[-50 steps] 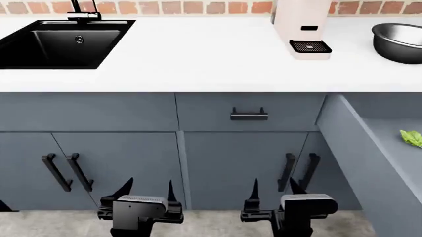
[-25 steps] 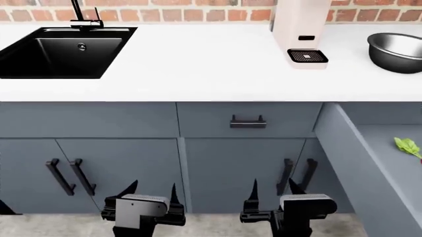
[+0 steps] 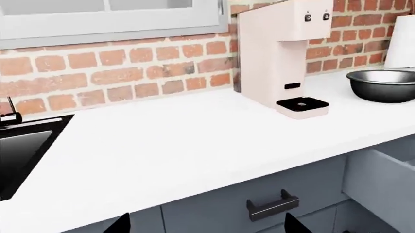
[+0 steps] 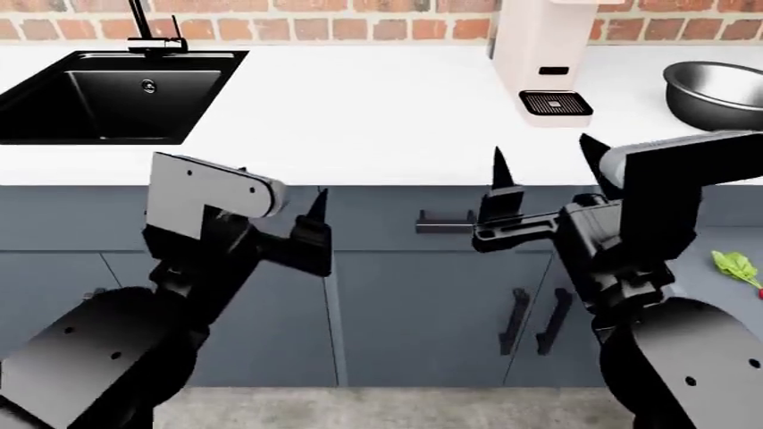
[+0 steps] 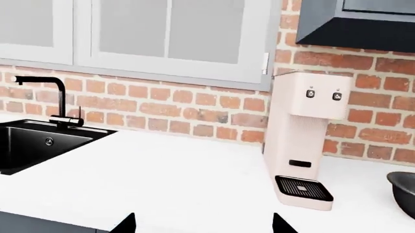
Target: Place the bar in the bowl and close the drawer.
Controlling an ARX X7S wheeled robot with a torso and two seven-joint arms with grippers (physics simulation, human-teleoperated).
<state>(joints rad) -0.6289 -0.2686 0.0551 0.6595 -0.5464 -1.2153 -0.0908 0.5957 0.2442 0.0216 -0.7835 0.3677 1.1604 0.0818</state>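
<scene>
I can't find the small dark-brown bar in any of my views. The round dark steel bowl (image 4: 719, 92) sits at the upper right of the head view, cut off by the frame edge, on the white desk (image 4: 357, 116) right of the pale pink coffee machine (image 4: 542, 54). The slate blue-grey drawer (image 3: 382, 182) stands pulled open at the right edge; my right arm hides most of it, and only a scrap of green leaf (image 4: 737, 265) shows inside. The right gripper (image 4: 542, 165) hangs in front of the smaller drawer front with a black bar handle (image 3: 272, 206), its fingers spread wide and holding nothing. The left gripper (image 3: 204, 224) also shows parted, empty fingers, only their tips visible. The black sink (image 4: 113, 94) fills the upper left.
</scene>
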